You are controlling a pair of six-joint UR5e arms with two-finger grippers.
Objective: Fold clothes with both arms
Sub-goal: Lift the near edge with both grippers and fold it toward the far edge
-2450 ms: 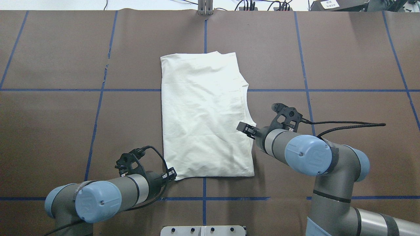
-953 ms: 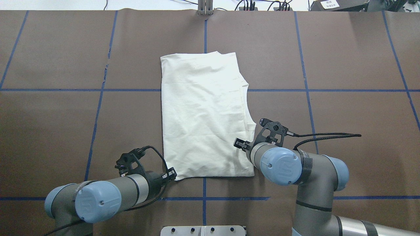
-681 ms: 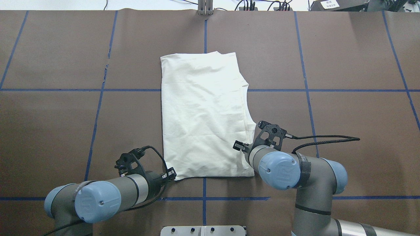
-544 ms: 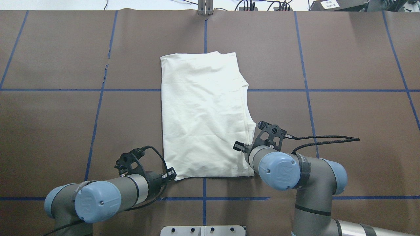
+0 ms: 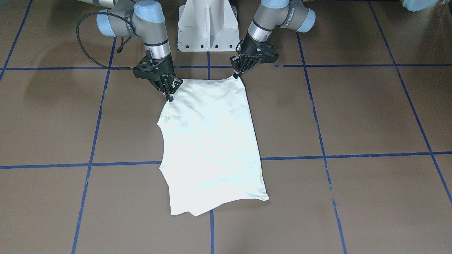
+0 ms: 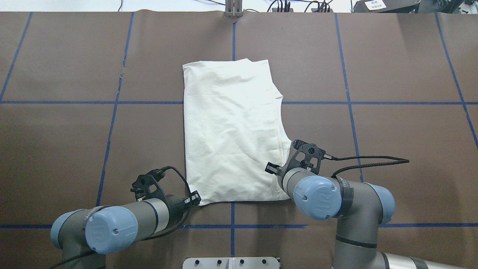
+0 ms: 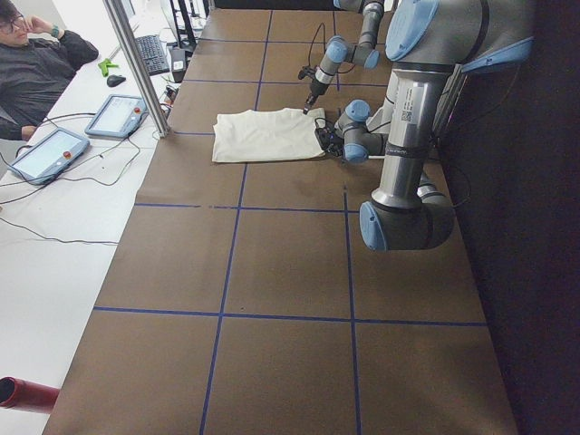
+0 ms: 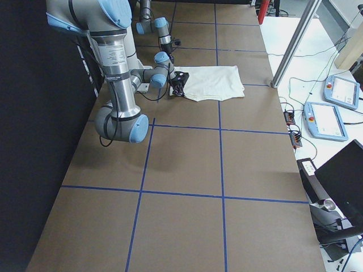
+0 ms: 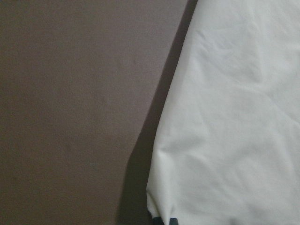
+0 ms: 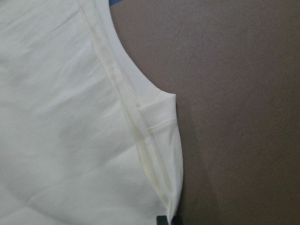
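Observation:
The clothes are one cream shirt (image 6: 231, 130) folded into a long strip, flat at the table's middle; also in the front view as shirt (image 5: 212, 141). No print shows on it. My left gripper (image 6: 196, 198) sits at the near left corner, fingers pinched together on the corner (image 5: 236, 74). Its wrist view shows the cloth (image 9: 225, 117) running down to the fingertips (image 9: 161, 220). My right gripper (image 6: 270, 169) is low at the near right edge, below the curved edge, shut on the cloth (image 5: 170, 97). The right wrist view shows the ribbed edge (image 10: 154, 154) ending at the fingertips (image 10: 168, 220).
Brown table paper carries a grid of blue tape lines (image 6: 232, 224). The white pedestal base (image 5: 207, 24) stands between the arms. In the left side view a seated person (image 7: 36, 63), a metal post (image 7: 136, 63) and control tablets (image 7: 113, 113) are beyond the far edge.
My right gripper has travelled down the shirt's right edge toward the near corner and lowered onto it, then stopped. The left arm and the shirt have stayed still.

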